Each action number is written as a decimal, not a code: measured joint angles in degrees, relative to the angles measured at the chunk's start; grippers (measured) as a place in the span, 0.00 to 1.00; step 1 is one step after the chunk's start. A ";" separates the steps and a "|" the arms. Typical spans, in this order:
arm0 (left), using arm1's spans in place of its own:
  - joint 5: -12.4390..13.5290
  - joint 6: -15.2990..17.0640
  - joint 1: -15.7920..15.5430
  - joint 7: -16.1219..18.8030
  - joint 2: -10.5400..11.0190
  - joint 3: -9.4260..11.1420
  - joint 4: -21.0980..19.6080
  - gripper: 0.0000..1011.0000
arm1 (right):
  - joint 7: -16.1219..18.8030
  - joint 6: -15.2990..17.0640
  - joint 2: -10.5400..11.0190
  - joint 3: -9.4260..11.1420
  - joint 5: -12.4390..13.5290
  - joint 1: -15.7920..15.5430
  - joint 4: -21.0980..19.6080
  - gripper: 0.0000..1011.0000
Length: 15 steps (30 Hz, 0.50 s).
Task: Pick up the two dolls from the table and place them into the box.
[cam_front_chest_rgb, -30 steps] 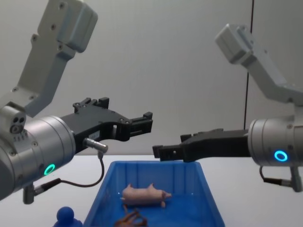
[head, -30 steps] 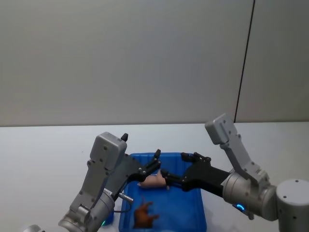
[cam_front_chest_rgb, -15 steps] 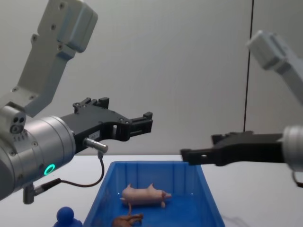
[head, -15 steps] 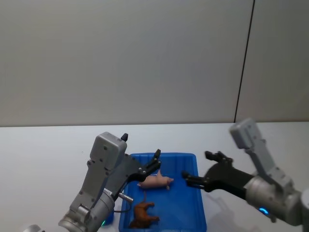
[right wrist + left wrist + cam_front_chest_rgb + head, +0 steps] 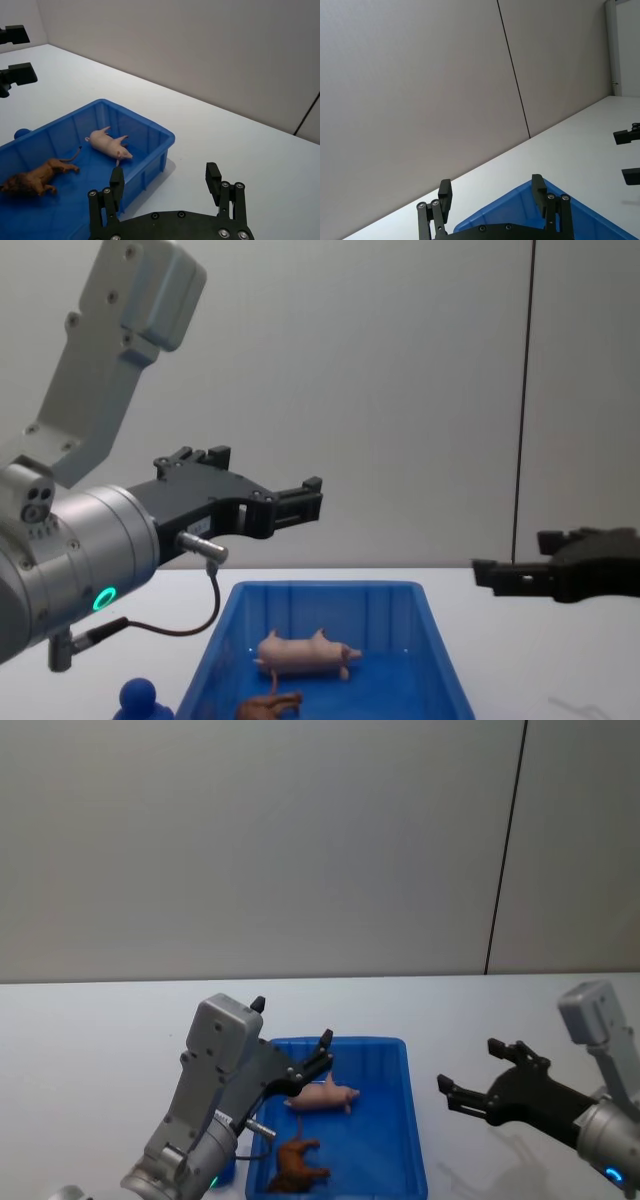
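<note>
The pale pink pig (image 5: 322, 1097) (image 5: 107, 145) (image 5: 303, 653) lies on its side in the far half of the blue box (image 5: 340, 1042) (image 5: 145, 127) (image 5: 330, 608). The brown lion (image 5: 297, 1165) (image 5: 32, 180) (image 5: 270, 705) lies nearer in the same box. My left gripper (image 5: 322, 1055) (image 5: 491, 187) (image 5: 310, 498) hangs open above the box's left side, nothing between its fingers. Off past the box's right rim, my right gripper (image 5: 467, 1065) (image 5: 165, 172) (image 5: 512, 555) is open and empty above the table (image 5: 100, 1020).
A small blue knob-shaped object (image 5: 138, 695) (image 5: 21, 133) stands on the table just outside the box's left wall. A plain grey wall with a dark vertical seam rises behind the table. White tabletop stretches to either side of the box.
My right gripper has drawn back to the right, from above the box to beyond its right rim. The lion has settled on the box floor. The left arm has not moved.
</note>
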 joint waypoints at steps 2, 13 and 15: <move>0.03 0.02 0.07 0.00 0.06 -0.03 -0.01 0.99 | -0.07 -0.26 0.33 0.24 0.31 -0.30 -0.12 0.99; 0.36 2.24 2.86 2.99 2.76 -0.87 -2.64 0.99 | -0.37 -1.39 1.73 1.24 1.63 -1.57 -0.60 0.99; 0.08 2.95 3.96 4.21 3.71 -1.13 -3.40 0.99 | -0.40 -1.48 1.85 1.31 1.74 -1.66 -0.65 0.99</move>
